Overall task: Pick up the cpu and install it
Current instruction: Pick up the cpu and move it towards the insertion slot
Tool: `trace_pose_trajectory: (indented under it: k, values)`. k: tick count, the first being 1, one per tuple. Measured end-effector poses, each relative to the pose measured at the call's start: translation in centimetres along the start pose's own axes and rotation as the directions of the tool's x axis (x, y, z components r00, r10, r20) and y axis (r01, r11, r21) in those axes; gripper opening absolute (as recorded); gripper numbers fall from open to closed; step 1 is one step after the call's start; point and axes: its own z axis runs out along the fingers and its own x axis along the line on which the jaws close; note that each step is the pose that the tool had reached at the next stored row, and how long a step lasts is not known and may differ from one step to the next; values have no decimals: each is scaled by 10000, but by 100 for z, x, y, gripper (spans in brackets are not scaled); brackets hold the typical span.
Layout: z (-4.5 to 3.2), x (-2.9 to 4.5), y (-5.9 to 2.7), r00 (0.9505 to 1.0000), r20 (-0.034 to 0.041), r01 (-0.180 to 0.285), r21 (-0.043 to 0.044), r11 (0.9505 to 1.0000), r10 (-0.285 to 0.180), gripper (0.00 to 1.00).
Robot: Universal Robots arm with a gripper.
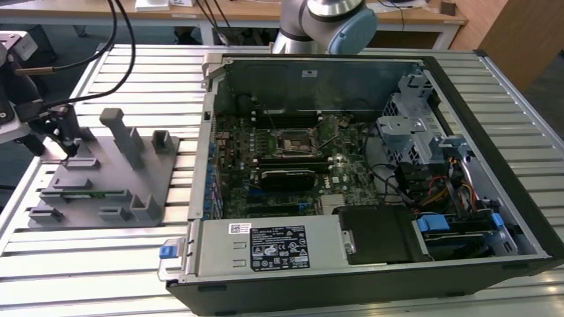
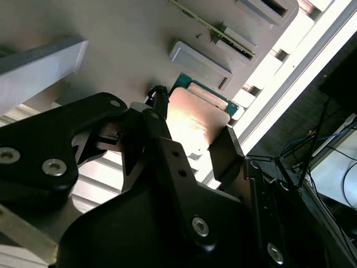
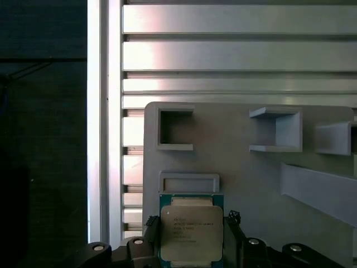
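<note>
— What sits on the slatted aluminium bench (image 1: 88, 271)?
— Toward the exterior view's left, a grey plastic fixture plate (image 1: 154, 178) with raised blocks and open pockets. A green-edged memory stick (image 1: 88, 193) lies in one slot.
— And just beside it?
— An open computer case (image 1: 352, 290). Its motherboard (image 1: 352, 175) carries a black square socket (image 1: 295, 140), and a labelled power supply (image 1: 264, 247) fills the near side, with a blue latch (image 1: 168, 251) at its corner.
— Behind?
— A wooden desk (image 1: 247, 13) and black cables (image 1: 123, 39).
</note>
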Motion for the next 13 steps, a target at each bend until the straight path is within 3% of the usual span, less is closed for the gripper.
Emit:
trace_pose_trajectory:
  k: [13]
  values:
    - [-107, -1, 2, 10000, 1, 0, 0, 10000, 0, 54]
